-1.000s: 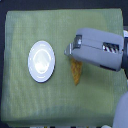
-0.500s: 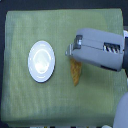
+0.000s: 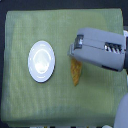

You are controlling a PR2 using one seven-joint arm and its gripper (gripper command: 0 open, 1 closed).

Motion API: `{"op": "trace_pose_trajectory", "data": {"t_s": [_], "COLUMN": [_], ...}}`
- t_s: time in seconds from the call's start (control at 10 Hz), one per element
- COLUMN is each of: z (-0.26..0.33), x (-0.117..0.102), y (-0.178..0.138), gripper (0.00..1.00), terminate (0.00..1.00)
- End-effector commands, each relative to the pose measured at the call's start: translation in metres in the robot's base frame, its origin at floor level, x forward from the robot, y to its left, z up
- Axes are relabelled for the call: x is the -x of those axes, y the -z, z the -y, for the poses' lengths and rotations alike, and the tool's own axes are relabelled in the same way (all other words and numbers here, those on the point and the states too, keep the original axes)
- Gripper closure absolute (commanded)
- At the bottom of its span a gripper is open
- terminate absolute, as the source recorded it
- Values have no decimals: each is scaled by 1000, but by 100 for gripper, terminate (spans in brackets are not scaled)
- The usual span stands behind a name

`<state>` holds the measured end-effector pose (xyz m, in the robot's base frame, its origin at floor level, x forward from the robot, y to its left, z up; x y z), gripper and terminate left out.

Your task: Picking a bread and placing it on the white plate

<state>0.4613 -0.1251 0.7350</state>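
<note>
Bread is what I am after, the long golden-brown bumpy bread with pointed ends, and it lies on the green cloth-covered table right under my big grey pincer. My grey arm comes in from the exterior view's right and covers the top end of the bread, so only the lower part sticks out below me. The bread's long way runs up and down in this view, with a small lean, and the end I can see points toward the near edge of the table. My fingers are hidden under my own grey shell, all but one silver end at its left, so I cannot tell if they are spread wide, pressed together, or already pinching the bread. I also cannot tell if I am touching it or just hanging above it. The round shiny white plate sits on the cloth toward the exterior view's left of me, apart from the bread, with a strip of bare green between them. Nothing is on the plate yet, so I think the job is still at the picking part. To grab well, I think my fingers should close across the thin way of the bread, not along its long way. After that, the carry would go sideways toward the exterior view's left, and the bread should fit across the plate.
</note>
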Motion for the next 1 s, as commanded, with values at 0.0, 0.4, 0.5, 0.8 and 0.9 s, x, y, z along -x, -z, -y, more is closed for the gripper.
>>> {"op": "trace_pose_trajectory", "data": {"t_s": [0.0,0.4,0.5,0.8,0.9], "z": [9,14,14,21,22], "x": [-3,-10,-10,-20,-26], "y": [-6,-18,-19,-46,-62], "gripper": [100,100,100,100,100], "terminate": [0,0,0,0,0]}}
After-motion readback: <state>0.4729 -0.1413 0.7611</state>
